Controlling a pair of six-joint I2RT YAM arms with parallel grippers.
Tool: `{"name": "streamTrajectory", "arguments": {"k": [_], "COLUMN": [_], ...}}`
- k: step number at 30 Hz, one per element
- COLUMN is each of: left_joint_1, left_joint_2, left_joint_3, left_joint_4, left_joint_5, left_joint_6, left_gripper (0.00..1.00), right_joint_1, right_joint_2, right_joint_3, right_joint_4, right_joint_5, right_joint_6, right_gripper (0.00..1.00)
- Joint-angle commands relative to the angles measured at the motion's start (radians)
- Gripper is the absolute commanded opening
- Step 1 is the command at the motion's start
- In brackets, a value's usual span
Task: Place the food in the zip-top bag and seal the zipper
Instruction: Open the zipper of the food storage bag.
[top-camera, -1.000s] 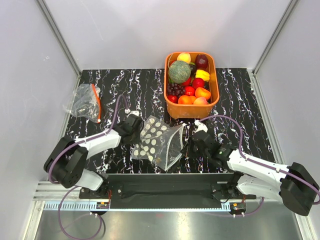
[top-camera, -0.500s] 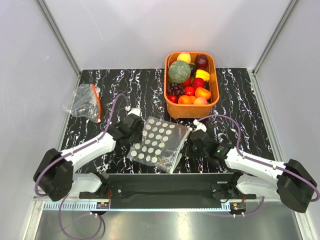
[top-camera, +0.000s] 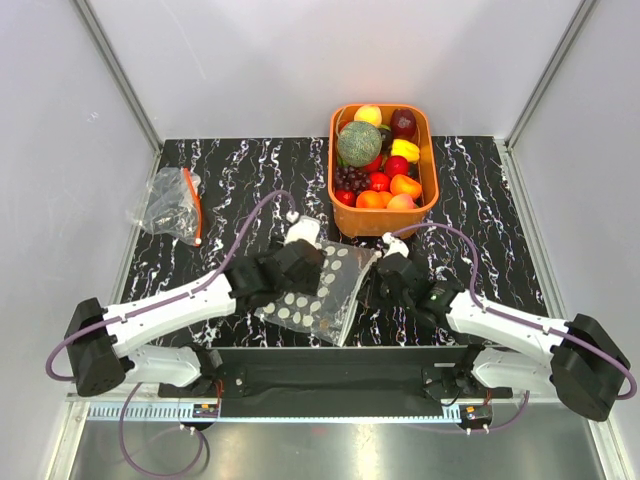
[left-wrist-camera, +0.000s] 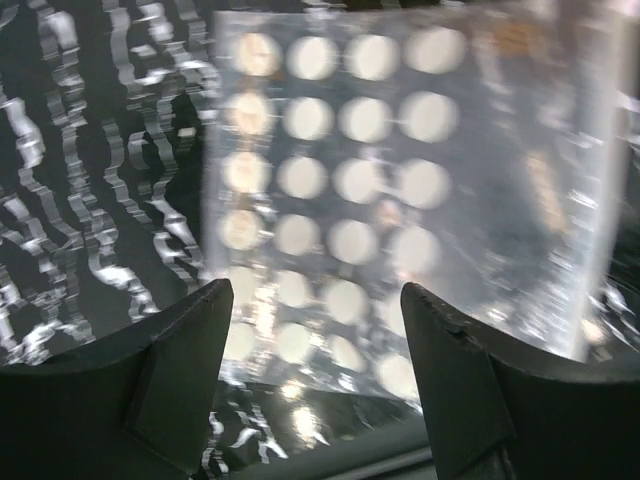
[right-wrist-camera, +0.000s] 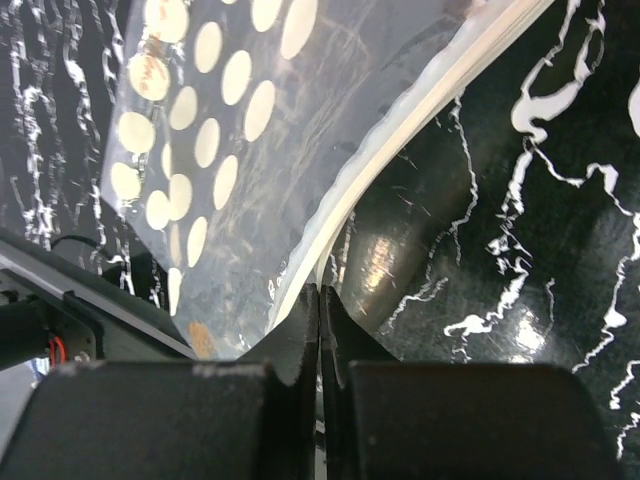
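Black white-veined surface (top-camera: 480, 180) lies under both your arms, grey walls around it. Your zip-top bag (top-camera: 320, 290) lies flat near the front edge, between the arms. Your left hand (left-wrist-camera: 318, 305) hangs over its dotted face, fingers apart and holding nothing. Your right hand (right-wrist-camera: 318, 295) has its fingers pressed together on the zipper (right-wrist-camera: 395, 140) at the bag's right edge. Your netted melon (top-camera: 358, 143) sits with the other food in the orange basket (top-camera: 385, 224) beyond the bag. A crumpled clear bag (top-camera: 170, 205) lies far left.
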Motion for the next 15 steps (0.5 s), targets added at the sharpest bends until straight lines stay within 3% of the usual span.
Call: {"name": "streamTrajectory", "arguments": {"k": [1, 8, 15], "left_joint_1": [-0.097, -0.264, -0.316], "left_joint_2": [0.008, 0.151, 0.234], "left_joint_3": [0.06, 0.169, 0.226], "left_joint_4": [0.032, -0.03, -0.03], "left_joint_5": [0.019, -0.022, -0.029], "left_joint_6": [-0.033, -0.056, -0.032], "left_gripper": [0.74, 0.67, 0.67], "right_joint_1": [0.003, 0.003, 0.003], "right_joint_2": [0.002, 0.01, 0.022], "right_joint_3": [0.056, 0.07, 0.087], "right_joint_4": [0.024, 0.021, 0.03], "right_joint_5": [-0.004, -0.004, -0.017], "right_joint_6": [-0.015, -0.003, 0.005], "right_gripper": [0.0, 0.0, 0.0]}}
